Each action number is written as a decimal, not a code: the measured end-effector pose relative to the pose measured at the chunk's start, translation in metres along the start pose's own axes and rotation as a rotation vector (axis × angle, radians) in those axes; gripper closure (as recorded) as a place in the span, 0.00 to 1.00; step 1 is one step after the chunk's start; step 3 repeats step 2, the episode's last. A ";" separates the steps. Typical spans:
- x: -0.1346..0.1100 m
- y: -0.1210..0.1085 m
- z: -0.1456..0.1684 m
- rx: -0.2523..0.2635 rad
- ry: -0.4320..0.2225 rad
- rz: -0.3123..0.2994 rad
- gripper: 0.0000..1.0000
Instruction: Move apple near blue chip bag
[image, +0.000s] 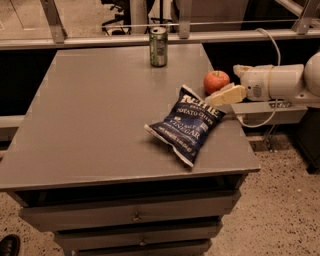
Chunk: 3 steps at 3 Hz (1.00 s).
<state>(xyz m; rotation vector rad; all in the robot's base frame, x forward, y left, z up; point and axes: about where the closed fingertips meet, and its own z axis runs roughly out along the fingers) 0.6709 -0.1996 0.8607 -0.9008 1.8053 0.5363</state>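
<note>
The red-orange apple sits on the grey table near its right edge, right beside the upper right corner of the blue chip bag. The bag lies flat with its white "Kettle" lettering up. My gripper reaches in from the right at table height, just right of the apple. It is open: one cream finger lies over the bag's top corner, and the apple is outside the fingers, not held.
A green drink can stands upright at the back middle of the table. A rail and glass partition run behind the table. Drawers sit below the table top. A cable loops behind the arm past the right edge.
</note>
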 end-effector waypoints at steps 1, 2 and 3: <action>-0.020 0.008 -0.043 0.050 -0.027 -0.032 0.00; -0.033 0.014 -0.098 0.166 -0.037 -0.045 0.00; -0.033 0.014 -0.098 0.166 -0.037 -0.045 0.00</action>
